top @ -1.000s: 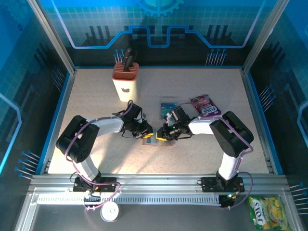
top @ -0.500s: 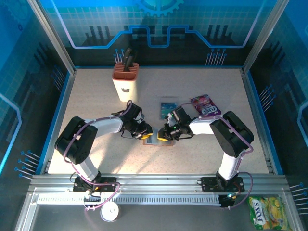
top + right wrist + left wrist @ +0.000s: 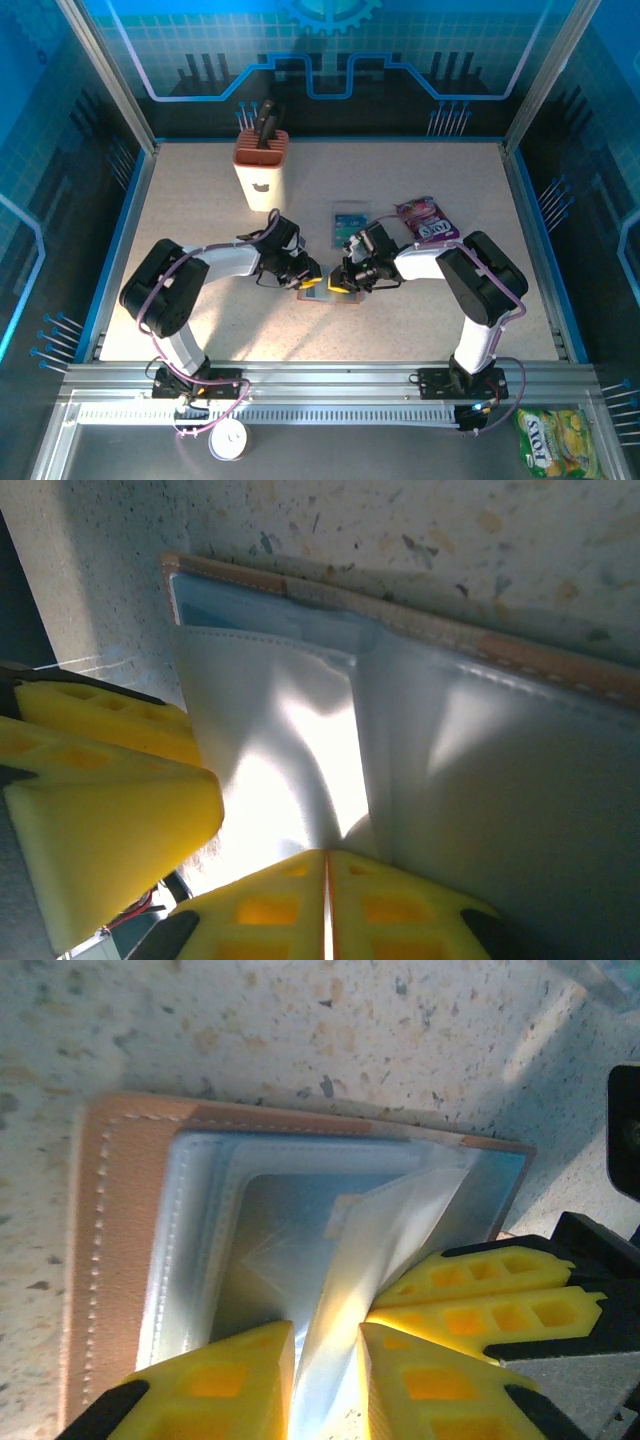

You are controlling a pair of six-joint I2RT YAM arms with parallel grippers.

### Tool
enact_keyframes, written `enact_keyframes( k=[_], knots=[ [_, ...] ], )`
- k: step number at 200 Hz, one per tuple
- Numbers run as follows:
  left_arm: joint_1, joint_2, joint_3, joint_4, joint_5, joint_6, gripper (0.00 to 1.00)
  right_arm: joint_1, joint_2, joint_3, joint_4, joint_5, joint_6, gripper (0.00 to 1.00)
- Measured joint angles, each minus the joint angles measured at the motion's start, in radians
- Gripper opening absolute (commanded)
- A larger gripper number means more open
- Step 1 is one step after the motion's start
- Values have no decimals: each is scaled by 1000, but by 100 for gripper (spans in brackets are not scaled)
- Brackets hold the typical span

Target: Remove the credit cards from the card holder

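The brown leather-look bifold card holder (image 3: 322, 296) is lying open at the top view's centre. The left gripper (image 3: 325, 1350) is closing around its translucent plastic sleeve (image 3: 335, 1250), and the right gripper (image 3: 326, 870), jaws together, is pinching that sleeve's edge.

Item: card holder (image 3: 322, 291) | brown stitched cover, blue-grey translucent inner sleeves | lying open, flat, mid-table | one sleeve pulled up.
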Motion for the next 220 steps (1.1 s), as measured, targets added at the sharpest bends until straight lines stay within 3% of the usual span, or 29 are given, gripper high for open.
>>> enact_keyframes(
  k=[92,151,220],
  knots=[
    [-18,2,53,-2,15,-3,20,-7,-92,14,-83,8,-22,20],
    [-43,11,87,-4,15,-3,19,-90,-251,25,-203,64,-89,21],
    [-89,93,164,-4,16,-5,20,-142,-320,13,-305,104,-149,22]
  ],
)
